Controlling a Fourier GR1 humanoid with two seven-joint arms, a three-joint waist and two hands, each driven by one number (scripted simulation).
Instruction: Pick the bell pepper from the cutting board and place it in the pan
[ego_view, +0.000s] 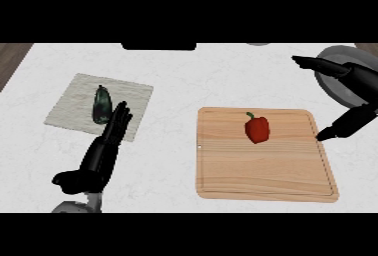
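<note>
Wooden cutting board (266, 170) fills the near right of the counter (184, 75), and the red bell pepper (257, 129) lies on its far half, a little left of the board's middle, stem pointing away from me so its long axis runs near to far. My left hand (111, 137) rests open on the other side, fingers straight and pointing away, their tips over the near corner of a grey cloth (81, 102) where a dark green vegetable (101, 105) lies; it is well apart from the pepper. My right hand (354, 100) hangs beyond the board's right edge, thumb and fingers spread wide apart and holding nothing, the lower fingertip just beside the board's rim. So the pepper lies to the left of my right hand, which I judge the nearer one. Farthest off, the grey pan (332, 85) sits partly hidden under that hand.
</note>
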